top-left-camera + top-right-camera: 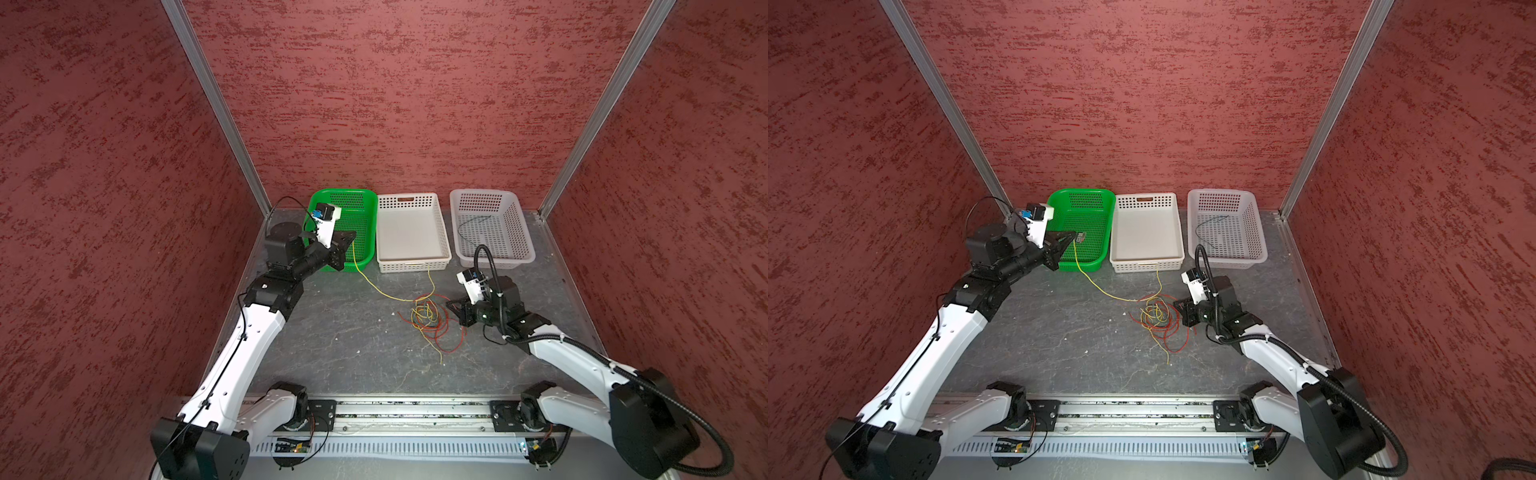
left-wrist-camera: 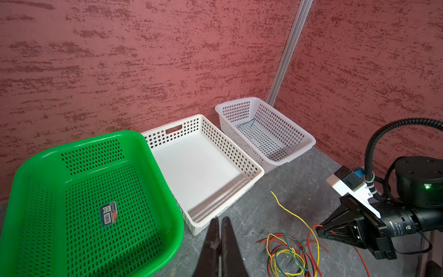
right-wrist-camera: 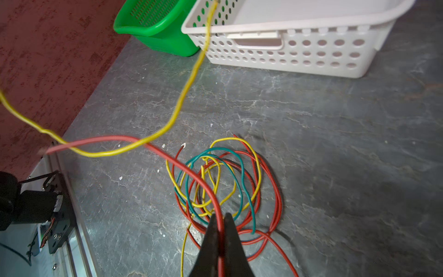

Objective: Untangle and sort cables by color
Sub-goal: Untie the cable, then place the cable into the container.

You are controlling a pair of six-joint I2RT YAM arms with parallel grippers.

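The cables (image 1: 429,318), thin red, yellow and teal, lie tangled in loops; one yellow strand (image 1: 376,288) trails out.

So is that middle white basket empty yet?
Empty: the middle white basket shows only its bare white floor in both top views and in the left wrist view, with no cable inside.

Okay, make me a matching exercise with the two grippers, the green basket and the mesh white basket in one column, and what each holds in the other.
1 left gripper
2 right gripper
3 green basket
4 mesh white basket

A shut on the red cable
B one blue-green cable inside
C sticker on its floor
D shut on the yellow cable

Pairs: 1-D, 2-A, 3-C, 4-B
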